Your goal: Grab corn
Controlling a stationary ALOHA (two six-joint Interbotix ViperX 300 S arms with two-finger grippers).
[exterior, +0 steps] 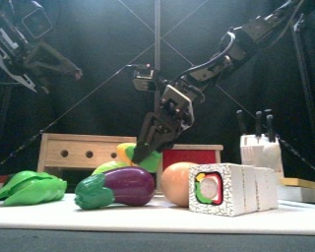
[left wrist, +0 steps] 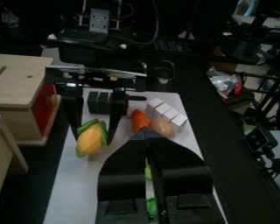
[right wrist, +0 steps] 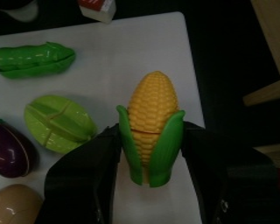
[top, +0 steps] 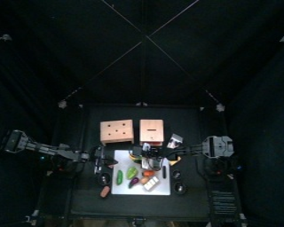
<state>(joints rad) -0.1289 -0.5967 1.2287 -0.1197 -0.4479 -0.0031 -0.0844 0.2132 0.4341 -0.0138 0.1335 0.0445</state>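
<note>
The corn (right wrist: pixel 153 109), yellow with a green husk, is held up above the white mat (right wrist: pixel 119 44). My right gripper (right wrist: pixel 152 138) has a jaw on each side of its husk end and is shut on it. In the front view the right gripper (exterior: pixel 154 138) hangs over the corn (exterior: pixel 126 152) behind the eggplant. The left wrist view shows the corn (left wrist: pixel 92 137) between the right gripper's two fingers. My left gripper (left wrist: pixel 149 144) is shut and empty, held high at the left (exterior: pixel 42 59), away from the mat.
On the mat are a green pod (exterior: pixel 31 187), an eggplant (exterior: pixel 117 187), a peach-coloured ball (exterior: pixel 180 182) and a sushi roll (exterior: pixel 232 189). A wooden box (exterior: pixel 75 150), a red box (exterior: pixel 197 153) and a knife block (exterior: pixel 259 150) stand behind.
</note>
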